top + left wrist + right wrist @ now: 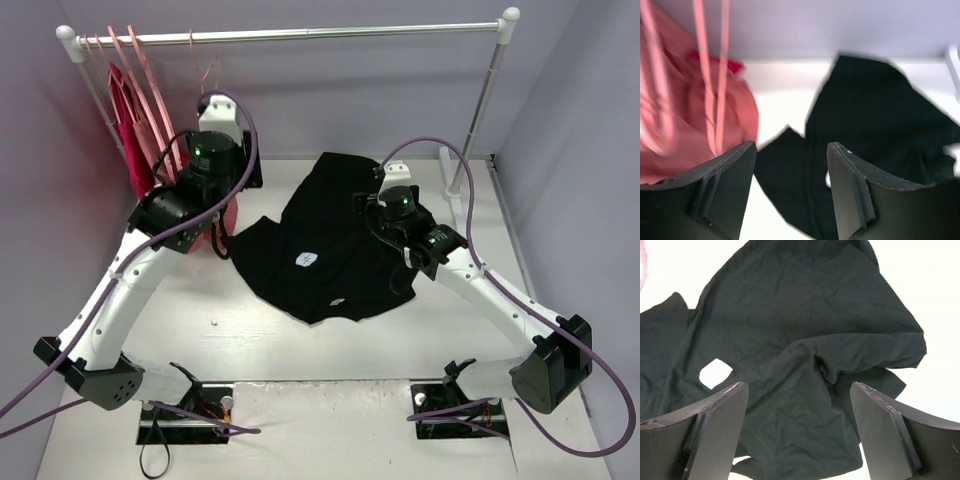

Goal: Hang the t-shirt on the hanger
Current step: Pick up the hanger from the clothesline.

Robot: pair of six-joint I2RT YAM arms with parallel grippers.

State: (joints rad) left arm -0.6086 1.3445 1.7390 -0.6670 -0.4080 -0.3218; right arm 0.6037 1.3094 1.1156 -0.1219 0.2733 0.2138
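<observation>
1. The t-shirt [320, 250] lies crumpled on the white desk [250, 345] in the middle of the top view. It sits between the two arms, flat in places and rucked into folds elsewhere.
2. A small white patch [305, 260] shows on the black cloth near its centre.
3. The right hand [797, 387] hovers over the t-shirt [790, 330] with its two fingers standing wide apart. Nothing is between them, and only wrinkled black fabric shows below, filling most of that wrist view.
4. The left hand [792, 147] is also spread, with an empty gap between its fingers. Through the gap I see the left edge of the t-shirt [875, 120] and bare desk beside it.
5. A metal rail [300, 33] runs across the top of the overhead view.
6. The hanger [143, 85], thin and pale pink, hangs empty at the upper left end of the rail, beside other pink frames.
7. A crimson garment [125, 120] hangs beneath those frames at the far left.
8. A rose-pink garment [690, 125] fills the left of the left wrist view, blurred, with thin pink hanger bars crossing in front of it.
9. The t-shirt and the hanger are well apart: one is on the desk and the other is up on the rail.
</observation>
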